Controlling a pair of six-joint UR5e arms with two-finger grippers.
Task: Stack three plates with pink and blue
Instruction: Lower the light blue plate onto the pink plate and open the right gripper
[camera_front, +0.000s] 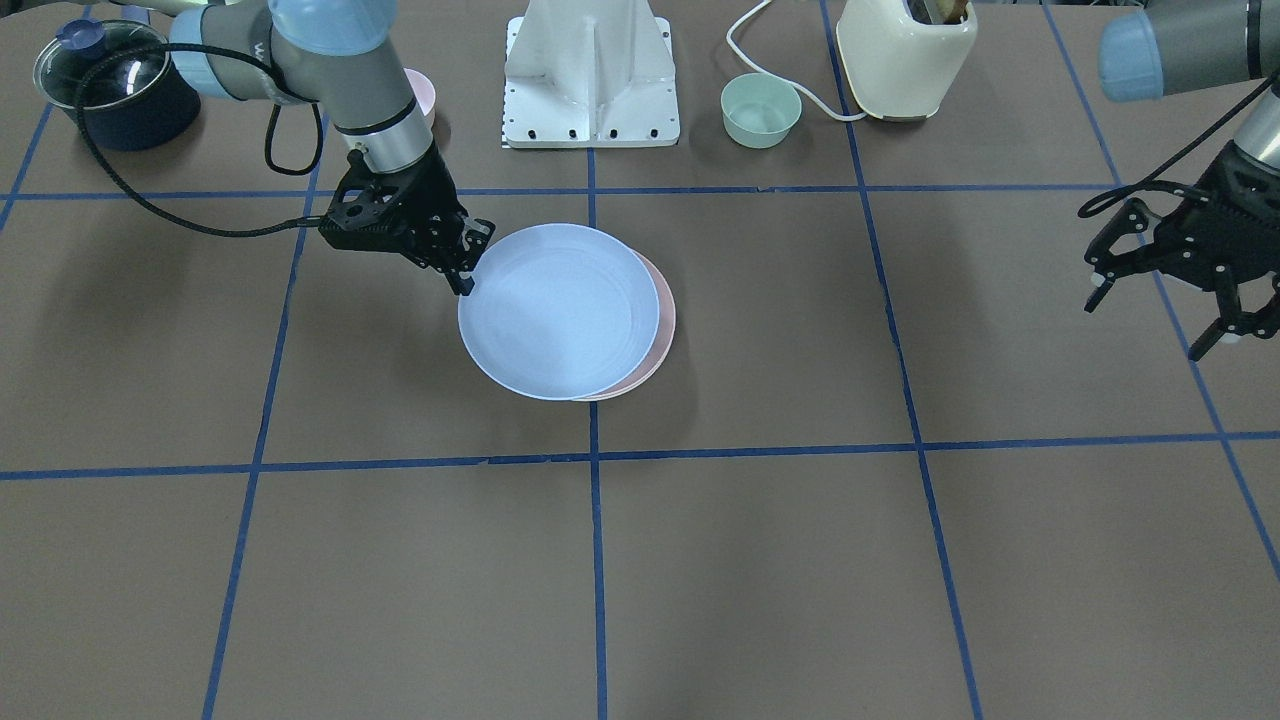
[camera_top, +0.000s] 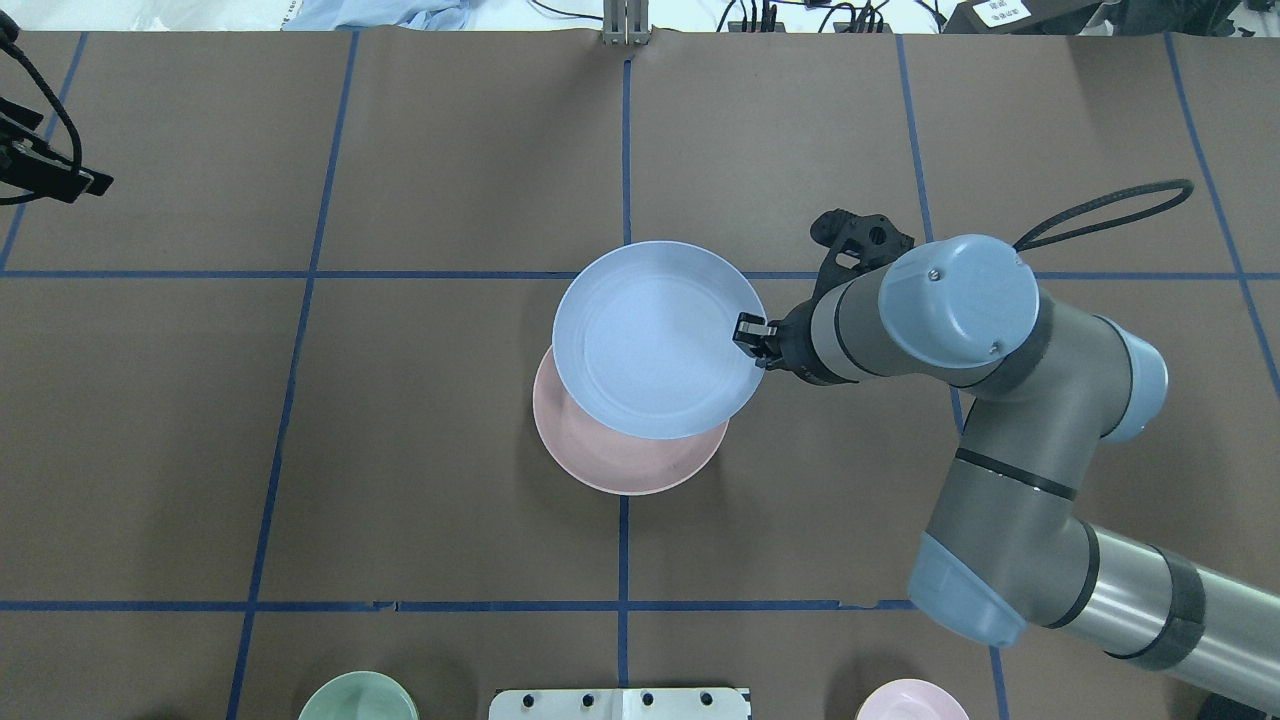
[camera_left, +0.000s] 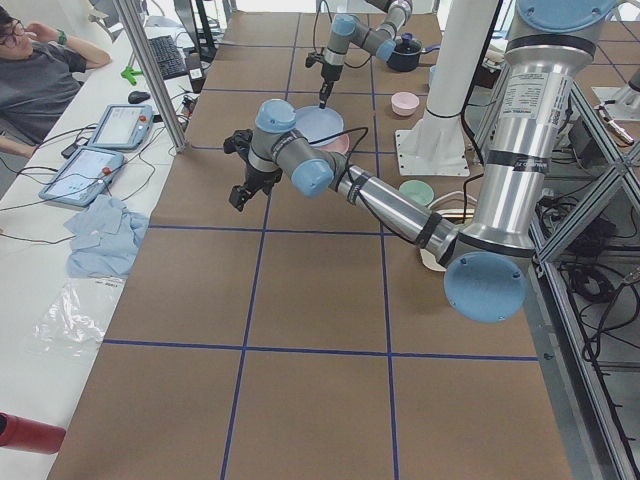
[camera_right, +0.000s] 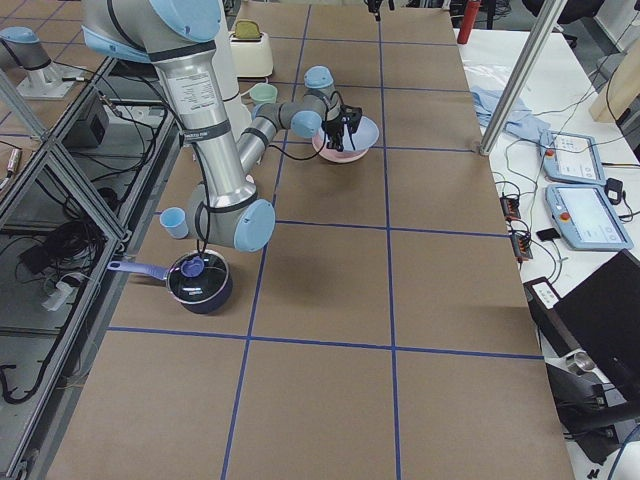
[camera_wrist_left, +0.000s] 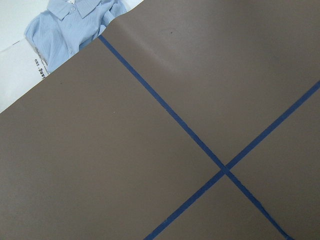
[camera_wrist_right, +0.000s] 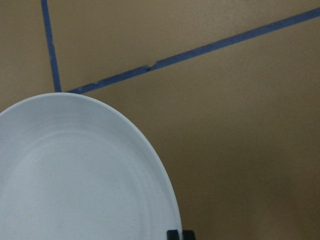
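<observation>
A light blue plate is gripped at its rim by my right gripper, which is shut on it. The plate hangs over a pink plate that lies on the table, offset so that one pink edge shows. I cannot tell whether the two touch. In the overhead view the blue plate covers the far part of the pink plate, with my right gripper at its right rim. The right wrist view shows the blue plate. My left gripper is open and empty, far off to the side. No other plate is in view.
A green bowl, a cream toaster, a small pink bowl, a dark lidded pot and the white robot base stand along the robot's side of the table. Blue tape lines cross the brown table.
</observation>
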